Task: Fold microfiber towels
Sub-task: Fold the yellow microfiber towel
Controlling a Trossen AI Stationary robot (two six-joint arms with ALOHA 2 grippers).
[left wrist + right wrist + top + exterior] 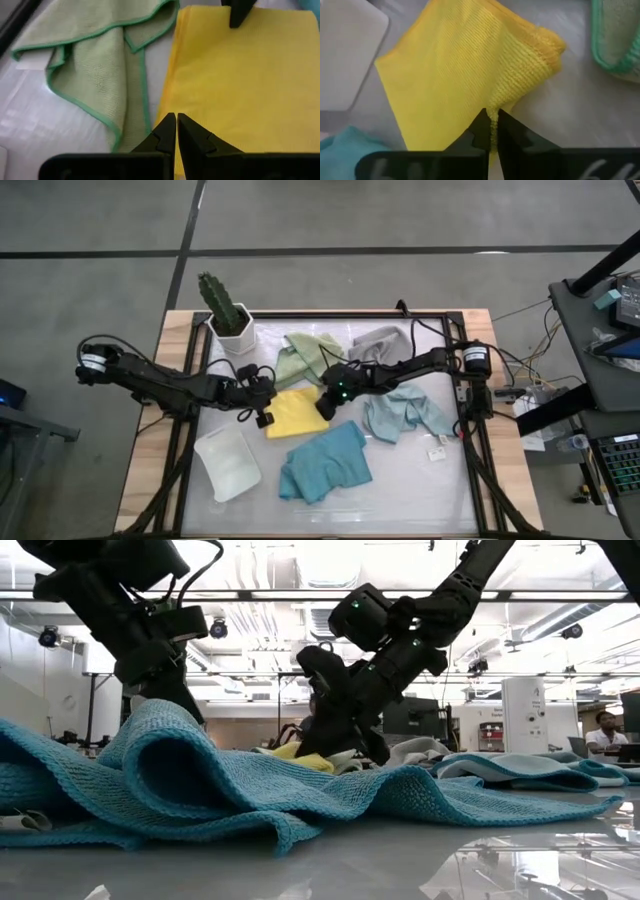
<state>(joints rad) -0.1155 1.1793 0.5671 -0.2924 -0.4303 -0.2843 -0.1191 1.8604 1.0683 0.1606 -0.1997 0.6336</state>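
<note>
High view: yellow towel (pixel 294 413) lies part-folded mid-table (pixel 420 480), sage green towel (pixel 308 355) just behind it, teal towel (pixel 325 463) in front, white tray (pixel 228 465) beside that; both arms meet at the yellow one, so the fold is likely midway. Wrist views: right gripper (pixel 490 131) pinches the yellow towel's edge, left gripper (pixel 176 131) is closed at its opposite edge, grip unclear; next move probably lifts the pinched edge across. Low view: glossy white table, bright lab behind.
</note>
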